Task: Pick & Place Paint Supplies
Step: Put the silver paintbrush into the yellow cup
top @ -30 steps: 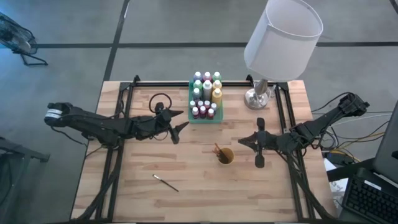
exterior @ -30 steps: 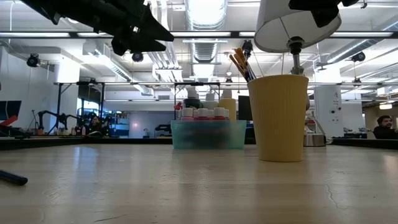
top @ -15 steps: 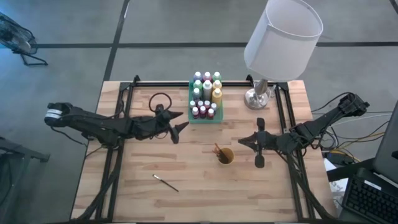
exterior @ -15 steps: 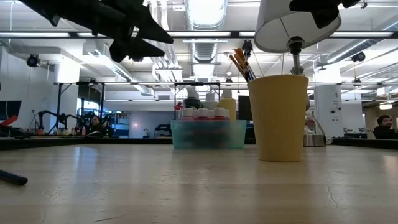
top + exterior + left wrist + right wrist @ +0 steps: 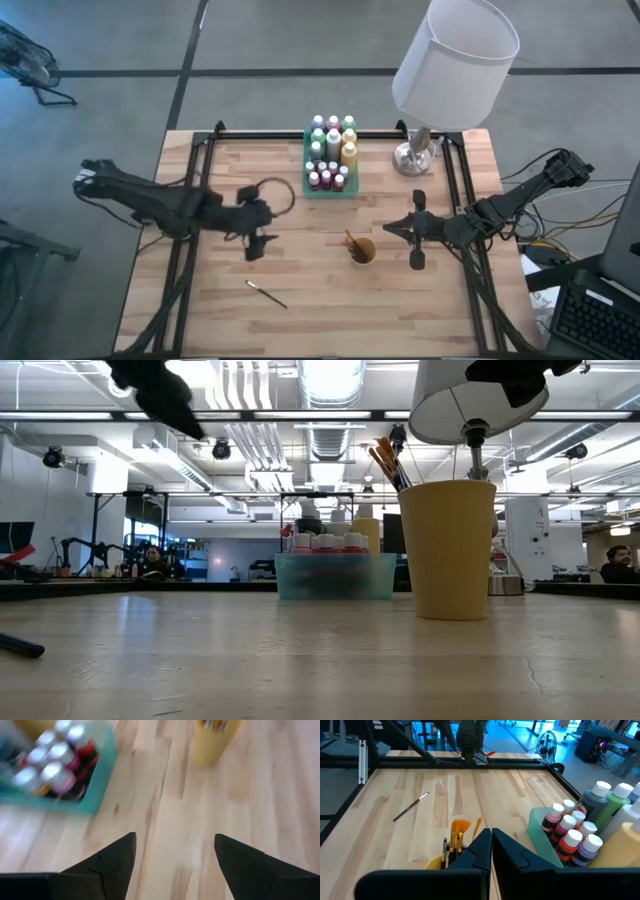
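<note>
A: We list the planked wooden table (image 5: 300,320), the translucent green tray (image 5: 330,188) at far centre packed with capped paint bottles (image 5: 331,150), and the ribbed yellow cup (image 5: 363,252) holding brushes.

B: We add one thin loose paintbrush (image 5: 267,294), near left. Left gripper (image 5: 254,244) has swung nearer it, jaws wide, empty; right gripper (image 5: 416,262) closed, empty.

Two dark fingers (image 5: 107,862) stand wide apart over bare wooden table (image 5: 175,845) — beyond them, capped paint bottles (image 5: 55,762) in a green tray (image 5: 97,780), and a yellow cup (image 5: 212,742).
</note>
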Controlling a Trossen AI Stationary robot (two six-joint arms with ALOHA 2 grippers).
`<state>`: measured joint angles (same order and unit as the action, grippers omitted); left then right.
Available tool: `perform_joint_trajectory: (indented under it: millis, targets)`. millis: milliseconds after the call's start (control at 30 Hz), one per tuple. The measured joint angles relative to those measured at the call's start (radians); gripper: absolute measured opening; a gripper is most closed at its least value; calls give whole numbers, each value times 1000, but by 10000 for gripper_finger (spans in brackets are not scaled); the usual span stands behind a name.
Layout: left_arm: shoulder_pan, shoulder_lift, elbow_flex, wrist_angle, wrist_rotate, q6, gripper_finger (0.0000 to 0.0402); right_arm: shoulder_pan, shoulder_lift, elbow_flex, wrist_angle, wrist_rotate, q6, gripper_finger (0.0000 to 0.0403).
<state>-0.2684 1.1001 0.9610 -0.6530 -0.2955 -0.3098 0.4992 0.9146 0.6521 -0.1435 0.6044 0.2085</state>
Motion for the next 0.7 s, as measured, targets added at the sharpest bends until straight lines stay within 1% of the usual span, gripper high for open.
perform_joint_trajectory:
  millis: [67,133,200,267,367,433,600,700]
  targets:
    - [-78,14,66,-152,-78,-60,273,0,0,0,1,0,-1,8]
    - [-159,26,120,-263,-126,-123,273,0,0,0,1,0,-2,8]
    - [-234,34,160,-324,-172,-187,273,0,0,0,1,0,-2,8]
    - [-301,42,172,-334,-200,-232,273,0,0,0,1,0,-2,8]
    - [-376,62,156,-334,-195,-287,273,0,0,0,1,0,-2,8]
    - [-411,81,136,-339,-173,-323,273,0,0,0,1,0,-2,8]
    - [-437,157,119,-350,-69,-356,273,0,0,0,1,0,-2,8]
    - [-439,210,115,-351,-32,-343,273,0,0,-1,1,0,1,8]
